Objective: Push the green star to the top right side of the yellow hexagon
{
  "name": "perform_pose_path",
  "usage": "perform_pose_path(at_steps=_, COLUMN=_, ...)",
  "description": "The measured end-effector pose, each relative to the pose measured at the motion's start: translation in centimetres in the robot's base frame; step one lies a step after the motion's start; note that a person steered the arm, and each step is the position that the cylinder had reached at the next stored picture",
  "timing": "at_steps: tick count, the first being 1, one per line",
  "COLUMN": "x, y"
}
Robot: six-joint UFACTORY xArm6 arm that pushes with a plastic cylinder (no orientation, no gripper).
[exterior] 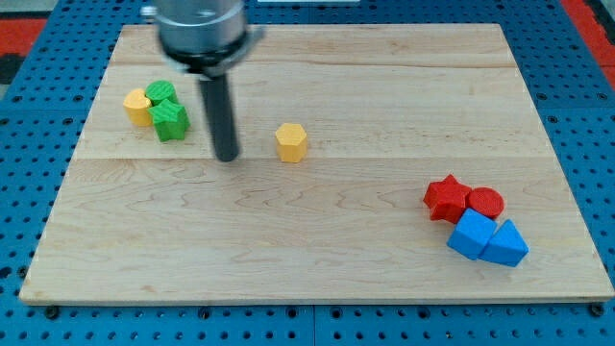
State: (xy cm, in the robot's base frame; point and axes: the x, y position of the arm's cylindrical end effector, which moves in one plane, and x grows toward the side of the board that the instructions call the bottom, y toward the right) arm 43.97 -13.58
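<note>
- our tip point(228, 158) on the counter point(317, 250), just to the view's left of the yellow hexagon point(290, 141), touching no block
- the tool is a bare rod, grasping nothing
- green star point(170, 120) further left of the hexagon, touching a green block point(160, 92) and a yellow block point(138, 106)
- red and blue blocks well apart from the hexagon, lower right

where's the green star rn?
Green star sits at the view's upper left, touching the yellow heart, left of my tip.
</note>
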Motion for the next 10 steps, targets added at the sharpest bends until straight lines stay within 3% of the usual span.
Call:
perform_pose_path(at_steps=1, x=-2.1, y=-9.6)
perform_pose_path(at_steps=2, x=-4.8, y=-9.5)
perform_pose_path(at_steps=4, x=-5.4, y=4.8)
perform_pose_path(at_steps=6, x=-3.8, y=6.8)
perform_pose_path(at_steps=7, x=-5.9, y=9.1)
perform_pose_path(at_steps=8, x=-8.2, y=7.5)
perform_pose_path(at_steps=9, x=-8.5, y=9.9)
perform_pose_path(at_steps=10, x=-10.1, y=6.5)
